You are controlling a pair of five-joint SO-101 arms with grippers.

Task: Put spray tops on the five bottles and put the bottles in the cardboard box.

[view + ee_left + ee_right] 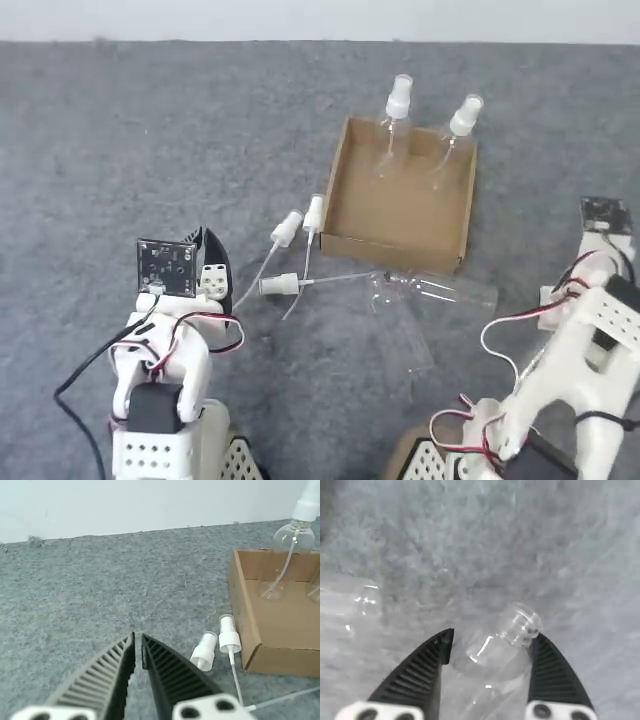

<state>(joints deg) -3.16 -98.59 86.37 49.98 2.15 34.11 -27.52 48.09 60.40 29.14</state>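
Note:
The cardboard box (352,226) lies open on the grey carpet, and two clear bottles with white spray tops (397,120) (460,135) stand at its far side. Three loose spray tops (287,228) (314,212) (280,285) lie left of the box. Capless clear bottles (400,290) (462,292) (410,345) lie in front of it. My left gripper (138,637) is shut and empty, a short way from two spray tops (204,651) (229,635). My right gripper (492,635) is closed on a lying bottle (490,657) near the neck.
Grey carpet covers the table up to a pale wall (150,505) at the back. The box's wall (280,660) stands beside the loose tops, and two capped bottles stand inside. Both arm bases sit at the near edge, left (160,400) and right (560,400).

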